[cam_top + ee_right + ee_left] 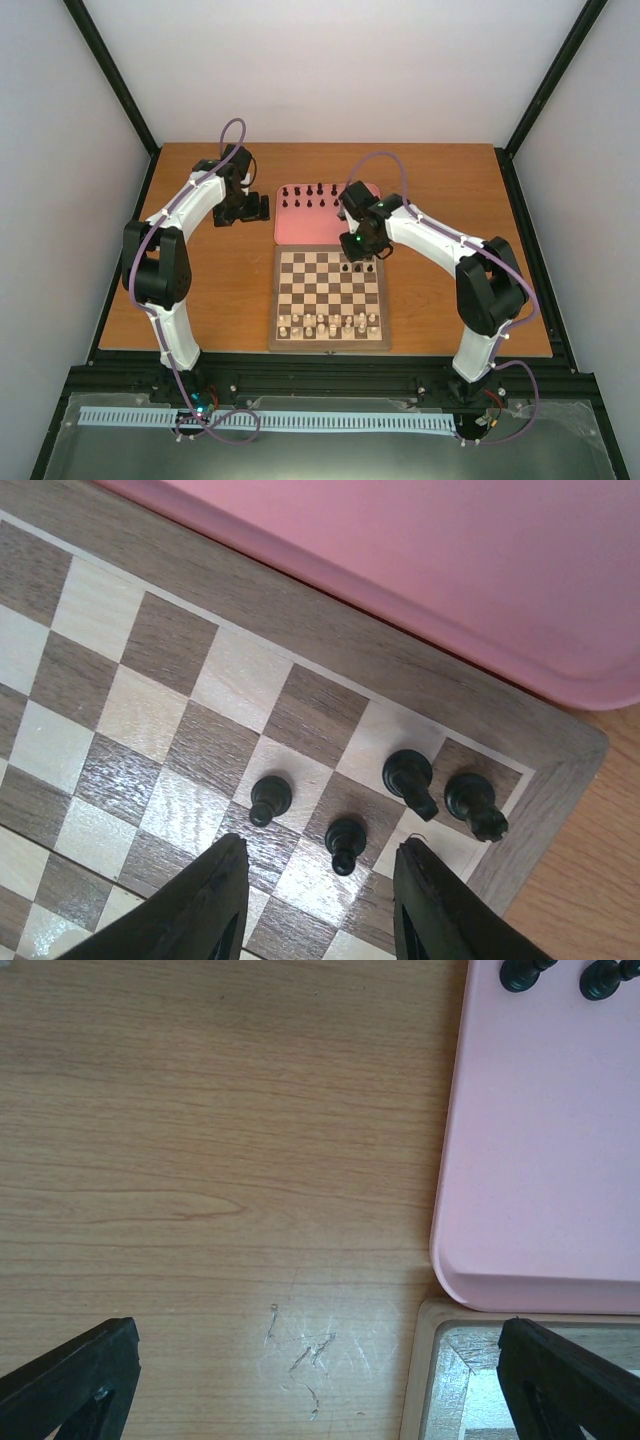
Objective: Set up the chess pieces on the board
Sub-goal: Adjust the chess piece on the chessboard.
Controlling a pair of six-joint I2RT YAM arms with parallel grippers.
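Handling: black pcs point(345, 845) look tiny, light and rigid, prob. smooth-finished. Bases are narrow, so I'd expect them to tip at a nudge. Not fragile, I'd guess.
Where to grip: round the neck or head from above, a finger each side, keeping clear of the neighbours.
Pcs now: five stand on the board point(300, 630) at its far-right corner, three pawns and two taller ones. More stand in rows on the pink tray point(300, 228) just behind the board's far edge.
R gripper point(322, 855): over that corner, jaws part spread, one pawn btwn the tips w/ gaps each side, pinching nothing.
L gripper point(318, 1328): off the board's far-left corner, above bare table point(200, 1160), jaws spread wide, empty.
White pcs point(330, 322): on the board's near rows.
Surface: table is flat wood grain, scuffed beside the board's far-left corner. The board looks glossy, so pcs may slide.
Room: white walls point(330, 60) behind and to both sides of the board, w/ black frame posts point(115, 80).
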